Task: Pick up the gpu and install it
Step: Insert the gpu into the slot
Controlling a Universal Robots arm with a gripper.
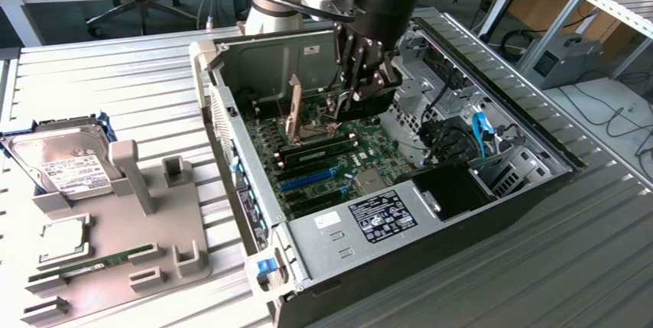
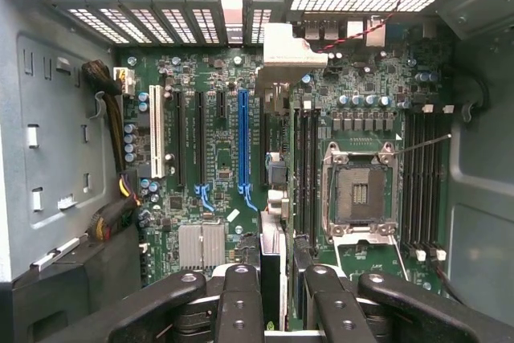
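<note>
- The gpu [image 2: 273, 256] sits between the two inner fingers [image 2: 239, 304], seen edge-on in the wrist view as a thin upright card running straight out from the fingertips. Its silver end bracket [image 2: 294, 46] is at the far end from them.
- The gripper [image 2: 283, 312] is clamped on the card, a finger pressed to either face. In the exterior view the gripper [image 1: 368, 87] reaches down inside the open computer case [image 1: 531, 133], and the gpu [image 1: 375, 105] shows as a dark piece right under the fingertips.
- Beyond the fingertips lies the green motherboard [image 2: 217, 130]. The card hangs over it, beside the long blue slot [image 2: 242, 138]; whether its edge touches a slot cannot be told.
- To the other side of the fingers is the open processor socket [image 2: 359, 192] in its metal frame.
- Well away from the fingers, outside the case toward the exterior view's left, a grey tray [image 1: 112, 267] carries a hard drive [image 1: 63, 161], a square processor chip [image 1: 63, 238] and a narrow green memory stick [image 1: 90, 264].
</note>
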